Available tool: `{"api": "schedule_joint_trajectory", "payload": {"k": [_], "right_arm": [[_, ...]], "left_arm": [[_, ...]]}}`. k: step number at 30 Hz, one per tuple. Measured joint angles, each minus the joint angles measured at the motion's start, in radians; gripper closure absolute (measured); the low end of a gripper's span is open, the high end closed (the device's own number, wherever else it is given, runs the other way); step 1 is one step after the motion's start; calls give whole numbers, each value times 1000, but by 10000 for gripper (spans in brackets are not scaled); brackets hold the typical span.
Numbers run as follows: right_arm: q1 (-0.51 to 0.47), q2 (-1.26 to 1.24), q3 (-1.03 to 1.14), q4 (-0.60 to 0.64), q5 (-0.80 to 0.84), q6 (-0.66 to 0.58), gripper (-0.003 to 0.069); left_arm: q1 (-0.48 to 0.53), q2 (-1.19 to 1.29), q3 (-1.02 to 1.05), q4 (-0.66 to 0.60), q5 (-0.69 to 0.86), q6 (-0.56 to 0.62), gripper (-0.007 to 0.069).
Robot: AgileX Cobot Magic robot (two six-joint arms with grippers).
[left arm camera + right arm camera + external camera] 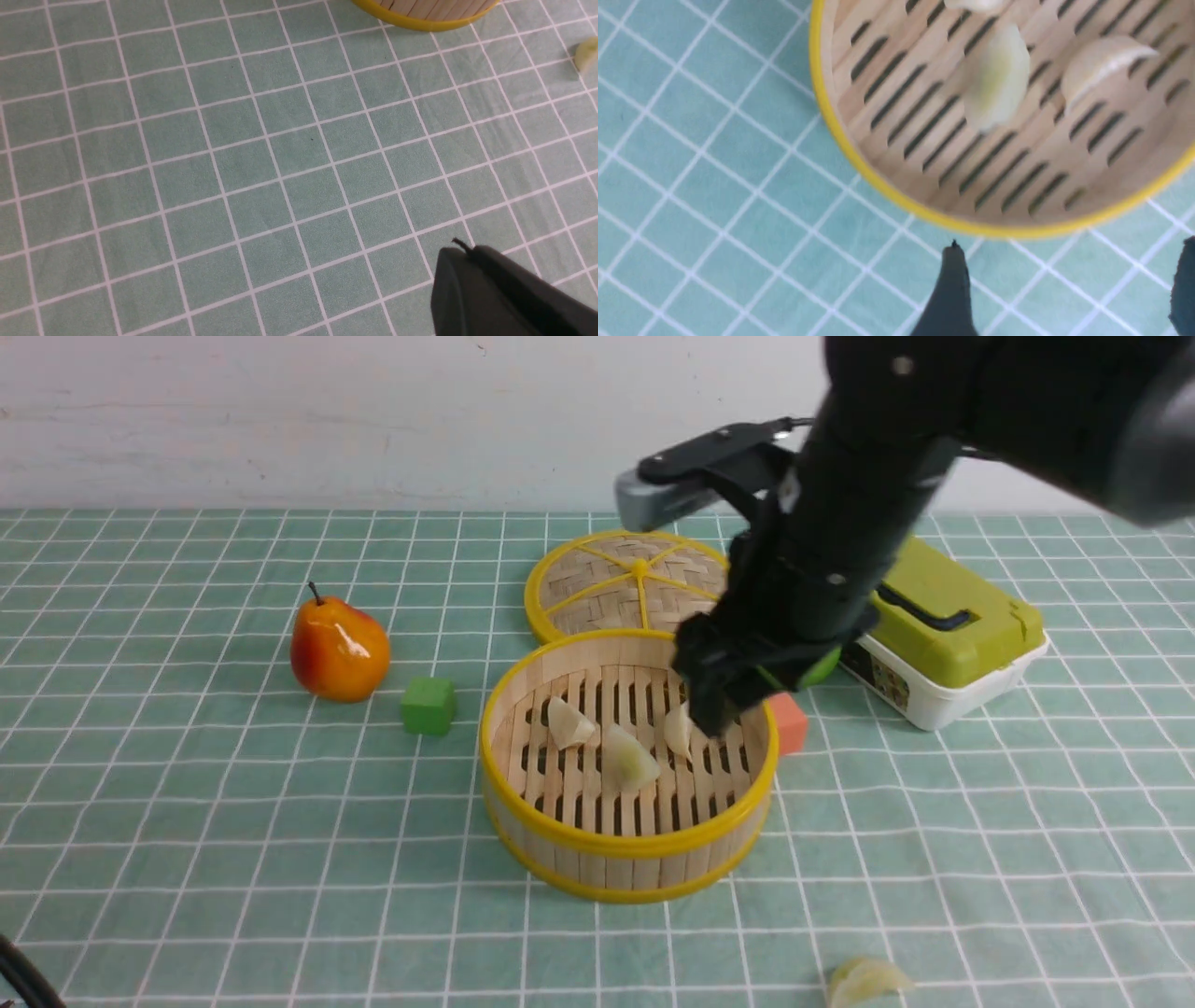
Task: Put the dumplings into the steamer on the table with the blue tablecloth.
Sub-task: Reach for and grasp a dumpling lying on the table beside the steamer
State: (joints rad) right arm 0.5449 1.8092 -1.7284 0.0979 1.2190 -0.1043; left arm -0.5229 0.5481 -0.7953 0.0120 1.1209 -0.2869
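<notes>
Steamer sat mid-cloth on the table with the blue tablecloth, teal with a white grid. The steamer was uncovered, and its woven lid lay flat just behind the back rim.

Three dumplings lay on the slatted floor:
- left dumpling
- middle dumpling
- right dumpling, partly hidden behind the right gripper

Right arm reached down from the upper right, with the gripper high over the steamer's right half. In the wrist view its two fingers stood spread wide, with nothing between them and nothing held. One dumpling in that view was blurred, so I couldn't tell if it was resting or in the air.

Fourth dumpling lay on the cloth near the front edge. It was outside the steamer, well apart from it, off to its front right.

Left gripper hung over bare cloth, well apart from the steamer's wall. Its fingers were pressed together and gripped nothing.

Pear stood left of the steamer, with a green cube between the two. Orange cube sat just beside the steamer's right wall, partly behind it. White box with green lid sat farther right and back.
</notes>
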Motion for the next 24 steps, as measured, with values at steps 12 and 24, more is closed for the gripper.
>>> {"api": "schedule_joint_trajectory", "payload": {"k": [12,24], "right_arm": [[0,-232,620,-50,-204,-242,148],[0,-22,660,-69,-421,-366,150]], "left_arm": [[0,0,0,-4,-22,0,632],[0,0,0,-42,-21,0,628]]}}
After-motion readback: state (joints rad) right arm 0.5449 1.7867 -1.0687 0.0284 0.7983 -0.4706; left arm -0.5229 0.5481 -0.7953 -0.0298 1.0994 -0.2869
